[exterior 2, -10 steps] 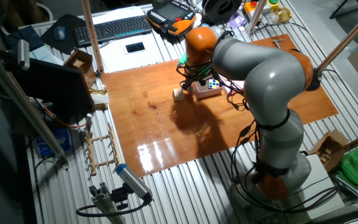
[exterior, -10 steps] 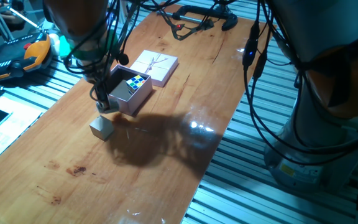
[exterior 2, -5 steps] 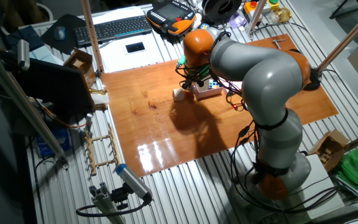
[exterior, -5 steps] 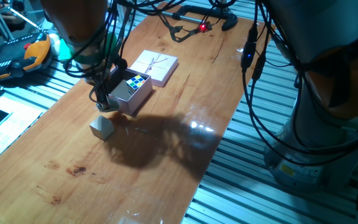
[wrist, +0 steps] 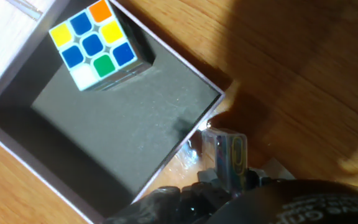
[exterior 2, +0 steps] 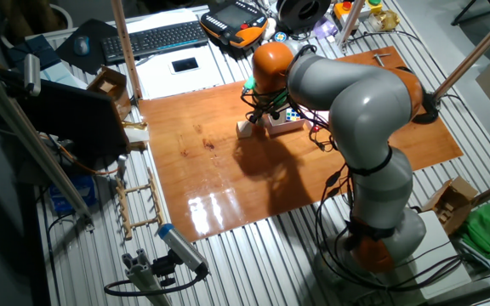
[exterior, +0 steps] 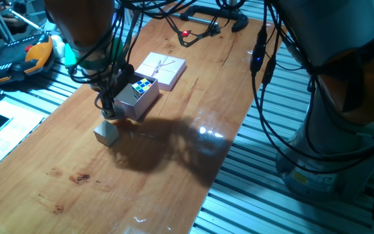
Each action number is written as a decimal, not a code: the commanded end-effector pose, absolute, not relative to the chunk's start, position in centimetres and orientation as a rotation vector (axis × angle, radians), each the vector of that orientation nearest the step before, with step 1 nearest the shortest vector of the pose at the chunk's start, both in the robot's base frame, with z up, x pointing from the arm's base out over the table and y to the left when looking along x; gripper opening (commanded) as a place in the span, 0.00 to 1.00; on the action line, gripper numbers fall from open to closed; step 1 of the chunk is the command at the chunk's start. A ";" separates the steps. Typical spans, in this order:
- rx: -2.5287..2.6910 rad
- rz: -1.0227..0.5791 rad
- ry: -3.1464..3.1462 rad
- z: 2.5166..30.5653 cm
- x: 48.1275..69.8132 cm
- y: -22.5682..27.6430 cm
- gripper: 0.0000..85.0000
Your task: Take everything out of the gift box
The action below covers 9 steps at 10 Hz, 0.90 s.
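Observation:
The pale-pink gift box stands on the wooden table, and in the hand view its dark inside fills the left. A multicoloured puzzle cube sits in the box's far corner, seen from above in the hand view. On the table just outside the box lies a beige-grey cube block, also visible in the other fixed view. My gripper hangs low between block and box, at the box's near corner, open and holding nothing. Only one finger shows in the hand view.
The flat pink lid with a string bow lies behind the box. Black cables trail across the far end of the table. The table's left edge runs close to the block, with an orange-and-black pendant beyond it.
My gripper has crept slightly toward the box's near corner. The block, the box and the puzzle cube have not moved.

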State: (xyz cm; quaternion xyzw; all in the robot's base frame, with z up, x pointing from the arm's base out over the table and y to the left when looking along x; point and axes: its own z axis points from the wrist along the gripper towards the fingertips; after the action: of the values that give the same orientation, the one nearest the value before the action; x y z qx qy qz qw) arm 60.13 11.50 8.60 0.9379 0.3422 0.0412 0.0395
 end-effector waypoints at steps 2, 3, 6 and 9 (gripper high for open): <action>2.873 0.125 1.055 8.2 60.2 11.2 0.01; 2.876 0.126 1.056 7.9 60.2 11.1 0.01; 2.872 0.121 1.069 7.5 60.1 11.1 0.09; 2.867 0.102 1.078 7.1 60.2 11.1 0.39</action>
State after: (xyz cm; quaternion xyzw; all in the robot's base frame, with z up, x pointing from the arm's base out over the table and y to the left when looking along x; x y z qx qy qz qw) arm 60.18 11.10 7.06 0.9352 0.3505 0.0323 0.0382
